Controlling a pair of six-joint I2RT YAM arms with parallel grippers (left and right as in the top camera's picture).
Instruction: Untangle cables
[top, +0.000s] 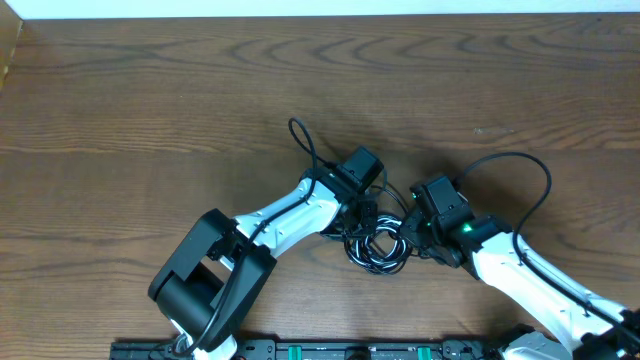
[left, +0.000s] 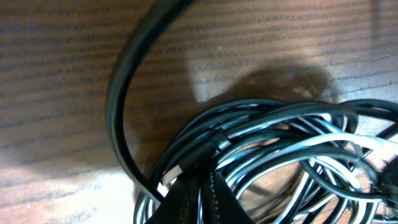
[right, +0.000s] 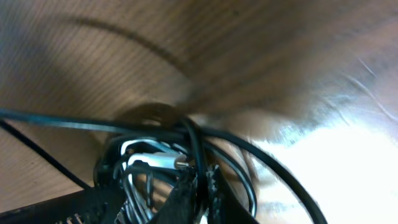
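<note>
Both jaws are closed on strands of the cables (top: 378, 248), a black-and-white bundle lying near the middle of the table's (top: 150, 110) front edge. Grip looks taken; next, I judge, drawing the strands apart gently without tightening knots

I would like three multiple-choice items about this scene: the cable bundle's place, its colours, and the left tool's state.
1. The cable bundle lies: A at the table's far corner; B between the left tool and right tool; C on an arm's base.
2. Its strands are: A red and blue; B all yellow; C black and white.
3. The left tool is: A shut on strands; B wide open; C far from the bundle.
Answers: 1 B, both tools meet at it; 2 C, both colours show; 3 A, its fingers pinch together among strands.
</note>
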